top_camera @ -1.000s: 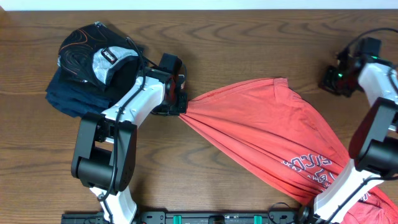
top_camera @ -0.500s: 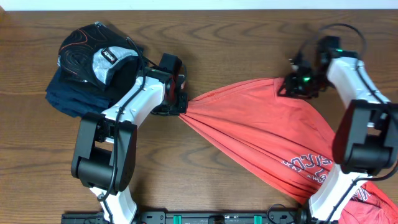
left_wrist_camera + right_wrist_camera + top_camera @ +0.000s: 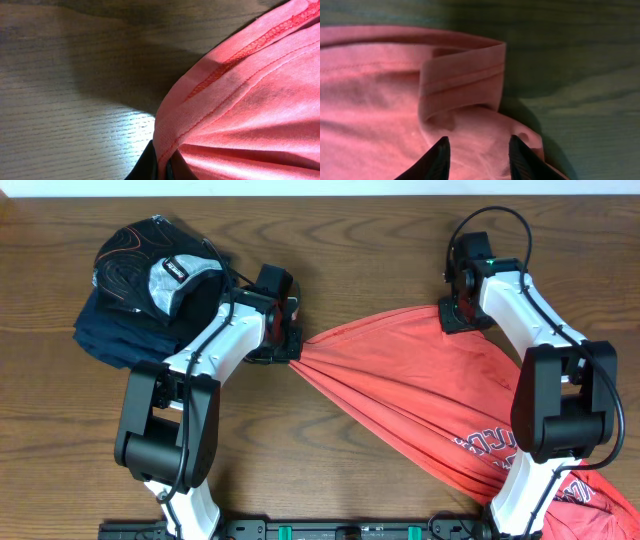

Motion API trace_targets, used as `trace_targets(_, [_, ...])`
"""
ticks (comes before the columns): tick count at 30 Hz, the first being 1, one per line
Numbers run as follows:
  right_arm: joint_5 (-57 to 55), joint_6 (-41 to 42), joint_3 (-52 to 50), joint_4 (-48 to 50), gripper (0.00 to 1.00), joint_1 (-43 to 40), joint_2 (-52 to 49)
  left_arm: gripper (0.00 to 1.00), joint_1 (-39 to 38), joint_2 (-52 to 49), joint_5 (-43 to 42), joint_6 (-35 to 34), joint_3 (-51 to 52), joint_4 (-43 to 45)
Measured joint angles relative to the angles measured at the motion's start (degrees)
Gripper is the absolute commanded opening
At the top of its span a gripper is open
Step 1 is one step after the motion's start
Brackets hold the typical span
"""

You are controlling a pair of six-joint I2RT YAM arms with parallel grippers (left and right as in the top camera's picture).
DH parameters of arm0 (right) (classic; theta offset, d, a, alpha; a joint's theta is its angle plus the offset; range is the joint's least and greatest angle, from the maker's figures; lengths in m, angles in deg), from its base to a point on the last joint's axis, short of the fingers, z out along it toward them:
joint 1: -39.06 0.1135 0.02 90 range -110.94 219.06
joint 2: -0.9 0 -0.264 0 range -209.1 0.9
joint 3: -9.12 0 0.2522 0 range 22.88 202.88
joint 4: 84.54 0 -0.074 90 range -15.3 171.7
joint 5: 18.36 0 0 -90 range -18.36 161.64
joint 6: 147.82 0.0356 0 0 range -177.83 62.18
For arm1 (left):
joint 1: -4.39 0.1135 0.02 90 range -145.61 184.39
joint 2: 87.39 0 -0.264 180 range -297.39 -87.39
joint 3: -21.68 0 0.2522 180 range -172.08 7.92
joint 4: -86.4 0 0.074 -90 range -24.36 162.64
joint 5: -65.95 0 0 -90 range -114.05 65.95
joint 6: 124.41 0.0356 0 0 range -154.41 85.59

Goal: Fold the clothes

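Overhead: coral-red T-shirt [image 3: 420,380] lies bunched and stretched across the wooden table [image 3: 380,240], from the left gripper [image 3: 289,350] toward the near right edge. Right gripper [image 3: 457,316] sits at its far corner.
Left wrist: jaws clamped on the shirt's hem.
Right wrist: fingers [image 3: 438,159] spread apart over a turned-over hem.

The overhead view is bright, even and sharp. The left wrist view has white glare on the table [image 3: 127,117] at lower centre, broad shadow above it, and a slightly soft T-shirt [image 3: 250,100]. The right wrist view is dim and green-tinted, the right gripper [image 3: 476,152] blurred at the bottom.
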Motion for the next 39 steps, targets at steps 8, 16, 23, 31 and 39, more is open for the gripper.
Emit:
trace_targets(8, [2.9, 0.3, 0.0, -0.6, 0.43, 0.6, 0.0, 0.06, 0.0, 0.0, 0.0, 0.0, 0.0, 0.0])
trace_targets(16, [2.3, 0.2, 0.0, -1.1, 0.42, 3.1, -0.3, 0.06, 0.0, 0.0, 0.0, 0.0, 0.0, 0.1])
trace_targets(23, [-3.6, 3.1, -0.1, -1.9, 0.12, 3.5, -3.8, 0.06, 0.0, 0.0, 0.0, 0.0, 0.0, 0.1])
trace_targets(31, [-8.7, 4.3, -0.1, -1.5, 0.01, 3.0, -2.8, 0.06, 0.0, 0.0, 0.0, 0.0, 0.0, 0.0])
trace_targets(39, [-10.1, 4.7, 0.3, 8.2, 0.15, -5.4, 2.9, 0.06, 0.0, 0.0, 0.0, 0.0, 0.0, 0.0])
